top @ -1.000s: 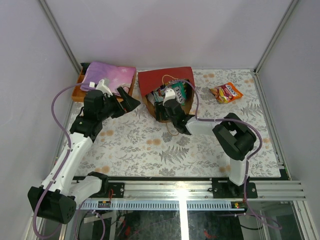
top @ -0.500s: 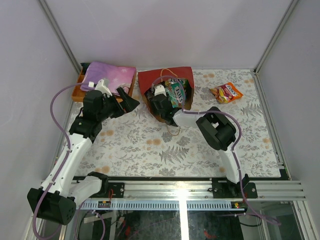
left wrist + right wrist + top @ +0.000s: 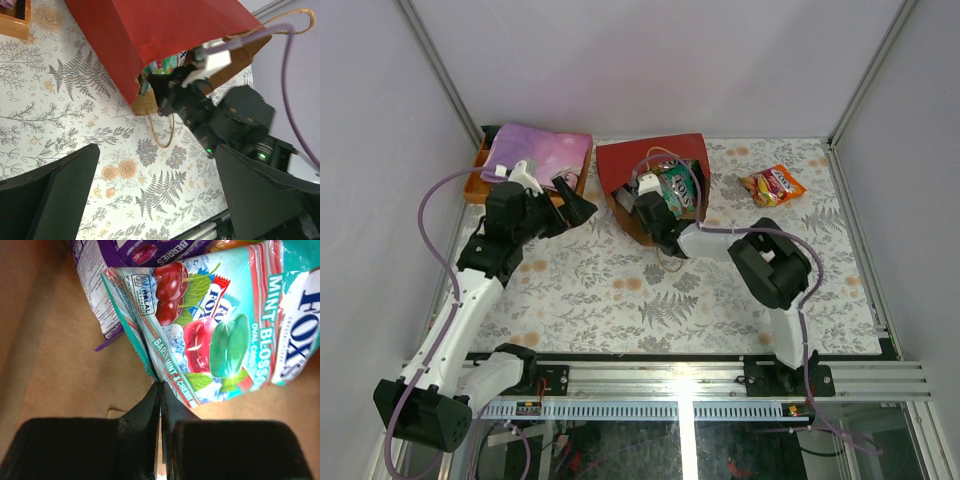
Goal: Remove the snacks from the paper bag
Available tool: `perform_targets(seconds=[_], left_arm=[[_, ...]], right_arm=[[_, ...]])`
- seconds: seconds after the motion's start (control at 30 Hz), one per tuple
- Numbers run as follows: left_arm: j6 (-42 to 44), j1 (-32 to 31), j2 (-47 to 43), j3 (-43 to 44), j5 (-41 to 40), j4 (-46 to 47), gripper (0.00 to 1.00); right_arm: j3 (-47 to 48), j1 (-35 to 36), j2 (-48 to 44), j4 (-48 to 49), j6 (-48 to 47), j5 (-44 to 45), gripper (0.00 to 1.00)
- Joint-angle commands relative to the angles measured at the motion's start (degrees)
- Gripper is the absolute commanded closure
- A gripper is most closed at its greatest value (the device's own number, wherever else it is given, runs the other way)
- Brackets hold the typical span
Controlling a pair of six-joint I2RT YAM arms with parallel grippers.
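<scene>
Red paper bag lies 12-to-6 o'clock, mouth at 6; you read "FOX'S MINT BLOSSOM" on green pack; right fingers closed at its edge, left fingers wide.

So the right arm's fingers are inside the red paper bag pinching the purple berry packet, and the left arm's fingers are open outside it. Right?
Not the purple one. In the right wrist view the right gripper is shut on the corner of the teal Fox's mint packet; the purple packet lies beyond it, not gripped. The rest holds.
</scene>
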Motion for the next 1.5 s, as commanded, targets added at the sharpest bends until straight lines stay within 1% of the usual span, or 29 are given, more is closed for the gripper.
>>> perform_targets(seconds=[0.0,0.2,0.4,0.47,0.57,0.67,0.7,0.77,0.8,0.83,0.87,0.93,0.97,1.0,1.1,1.17,1.23,1.37,1.47], left_arm=[[1.1,0.5,-1.5,0.3,-1.0,-0.1,0.0],[0.7,0.5,-1.5,-0.3,-0.6,0.7,0.0],[0.4,0.4,-1.1,-0.8,-0.4,1.4,0.0],[0.2,0.5,-1.0,-1.0,-0.2,1.8,0.0],[0.1,0.4,-0.6,-1.1,0.3,2.2,0.0],[0.1,0.4,-0.3,-1.1,0.7,2.4,0.0],[0.0,0.4,-0.3,-1.2,0.9,2.6,0.0],[-0.1,0.4,-0.3,-1.7,1.2,3.2,0.0],[-0.3,0.4,-0.3,-2.0,1.5,3.5,0.0],[-0.5,0.4,-0.1,-2.3,1.8,3.8,0.0],[-0.6,0.5,0.1,-2.5,2.1,3.8,0.0],[-0.6,0.5,0.0,-2.6,2.6,3.4,0.0],[-0.6,0.5,-0.3,-2.8,2.6,3.1,0.0],[-0.5,0.4,-0.7,-3.0,2.5,2.9,0.0],[-0.5,0.4,-1.7,-4.1,2.3,2.7,0.0],[-0.4,0.4,-1.7,-4.4,3.1,2.4,0.0],[-0.1,0.4,-1.4,-4.7,3.6,2.0,0.0],[0.5,0.5,-1.4,-5.2,3.3,1.8,0.0],[1.0,0.4,-1.5,-5.2,3.3,1.5,0.0]], right_arm=[[-7.5,-0.3,-13.8,2.5,2.5,-4.0,1.0],[-19.0,-0.2,-29.0,1.4,7.4,-7.4,1.0],[-28.0,-0.3,-45.7,-2.5,11.7,-14.5,1.0],[-29.4,-0.2,-51.0,-6.0,11.9,-14.4,1.0],[-29.9,-0.2,-58.8,-12.8,12.1,-11.4,1.0],[-29.3,-0.3,-64.1,-18.9,10.6,-9.6,1.0],[-28.9,-0.3,-64.4,-20.7,9.8,-9.7,1.0],[-26.6,-0.3,-61.4,-25.8,8.4,-10.4,0.99],[-25.2,-0.3,-58.6,-28.7,8.6,-11.4,0.9],[-24.8,-0.3,-56.4,-30.1,9.1,-12.6,0.75],[-25.5,-0.3,-54.7,-28.9,10.0,-13.9,0.6],[-29.2,-0.4,-53.6,-23.8,12.7,-14.1,0.35],[-31.4,-1.2,-53.5,-20.7,14.6,-14.6,0.26],[-33.3,-2.9,-53.3,-17.8,16.3,-16.5,0.22],[-39.0,-9.2,-50.5,-7.6,21.7,-24.8,0.22],[-40.0,-11.7,-46.7,-3.5,24.2,-29.5,0.23],[-40.0,-12.6,-42.4,-0.4,25.5,-32.7,0.25],[-41.3,-14.9,-36.6,8.7,30.2,-39.7,0.31],[-42.2,-15.9,-33.0,12.3,33.5,-42.0,0.36]])
